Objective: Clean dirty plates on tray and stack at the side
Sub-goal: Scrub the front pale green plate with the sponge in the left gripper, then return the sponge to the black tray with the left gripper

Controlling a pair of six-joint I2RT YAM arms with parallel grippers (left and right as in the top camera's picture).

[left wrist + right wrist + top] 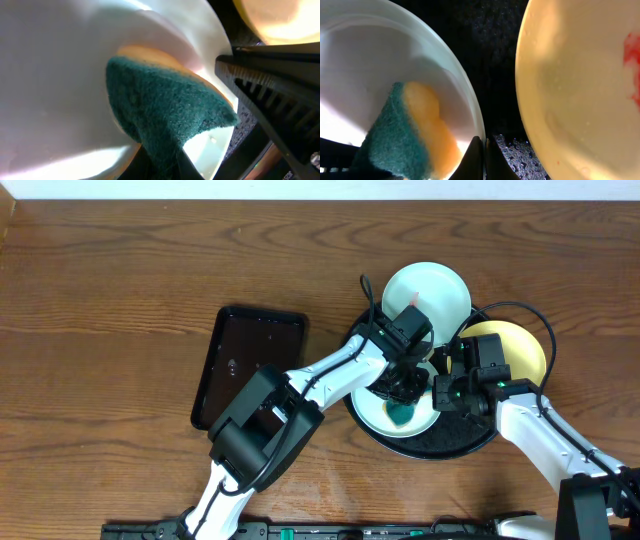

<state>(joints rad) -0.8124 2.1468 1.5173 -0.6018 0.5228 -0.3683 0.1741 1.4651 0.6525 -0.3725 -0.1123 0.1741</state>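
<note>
On the round black tray (455, 442) lies a mint-white plate (372, 412). My left gripper (401, 388) is shut on a green-and-yellow sponge (165, 110) that is pressed into this plate (60, 75). My right gripper (484, 150) is shut on the same plate's rim (470, 107), just right of the sponge (405, 135). A pale yellow plate (570, 85) with a red streak sits to the right, at the tray's edge (520, 345). A second mint-white plate (440, 290) with a reddish mark rests at the tray's far edge.
A smaller rectangular black tray (250, 365) lies to the left on the brown wood tabletop (120, 330). Wet black tray floor (495, 50) shows between the two plates. Cables loop over the far plate and the yellow plate.
</note>
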